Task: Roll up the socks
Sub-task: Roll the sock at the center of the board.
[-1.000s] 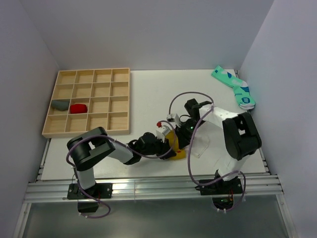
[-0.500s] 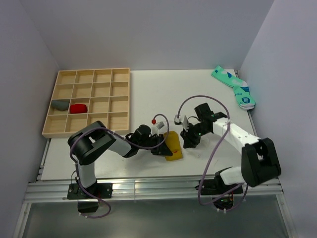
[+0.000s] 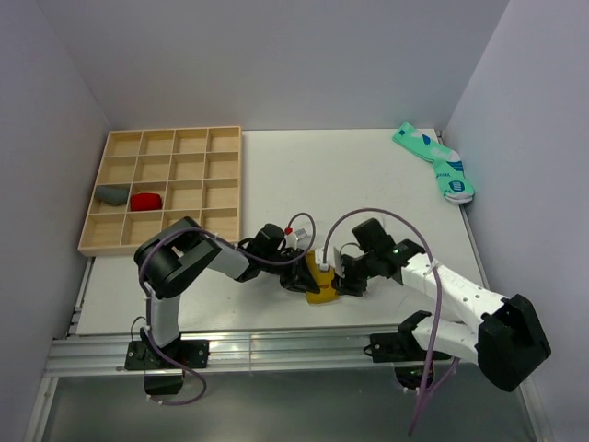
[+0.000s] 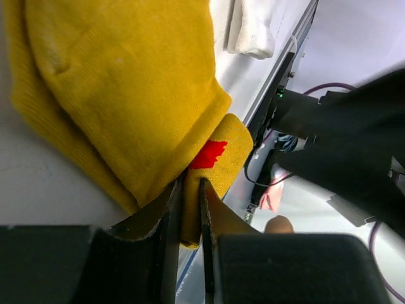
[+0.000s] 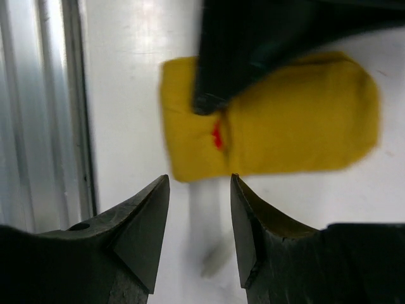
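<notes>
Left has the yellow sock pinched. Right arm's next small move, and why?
Probably ease the right gripper forward onto the yellow sock: its fingers stand open just short of it, while the left gripper clamps the fold at the red mark.

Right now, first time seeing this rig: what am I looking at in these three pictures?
Two robot arms are bolted at the near edge of a white table. One picture looks down from above and behind them; the other two come from cameras on each wrist. The left hand is pinched shut on a fold of the mustard-yellow fabric sock with a small red mark. The right hand is open just beside that sock, holding nothing. A plain white sock shows beyond it in the left wrist view. Elsewhere lie a wooden compartment tray holding a grey bundle and a red bundle, and teal patterned socks at the far right.
</notes>
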Tool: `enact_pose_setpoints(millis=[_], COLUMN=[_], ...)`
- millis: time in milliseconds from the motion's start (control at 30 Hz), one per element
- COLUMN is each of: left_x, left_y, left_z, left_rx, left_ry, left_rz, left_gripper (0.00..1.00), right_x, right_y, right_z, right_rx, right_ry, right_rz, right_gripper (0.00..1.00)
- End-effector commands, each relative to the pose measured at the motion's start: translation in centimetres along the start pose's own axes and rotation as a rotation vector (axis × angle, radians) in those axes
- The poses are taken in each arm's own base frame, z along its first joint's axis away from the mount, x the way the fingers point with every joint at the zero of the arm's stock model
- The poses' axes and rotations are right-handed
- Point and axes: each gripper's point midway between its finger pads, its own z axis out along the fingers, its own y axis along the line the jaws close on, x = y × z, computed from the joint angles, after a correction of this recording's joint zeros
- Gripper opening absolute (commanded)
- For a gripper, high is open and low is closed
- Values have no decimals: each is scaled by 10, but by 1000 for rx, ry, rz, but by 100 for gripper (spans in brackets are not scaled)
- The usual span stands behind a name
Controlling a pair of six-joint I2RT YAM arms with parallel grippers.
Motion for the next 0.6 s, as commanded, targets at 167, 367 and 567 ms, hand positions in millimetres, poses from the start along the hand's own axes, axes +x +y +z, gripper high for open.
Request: enact_pose_setpoints(millis=[167,367,567], left_x=[18,18,16], left_y=[39,38,37], left_z=[-1,0,3], left_rx=[-134,-118,-107], left_ry=[57,54,58], left_rz=[-146,-156,-163], left_gripper=[0,0,0], right_x=[-4,-6,1], right_y=[28,26,34], right_z=[26,30,36], right_rx=[-37,-6,-28], right_ry=[21,29,64], right_rz=[-166,-192,-197], right_gripper=[51,50,50])
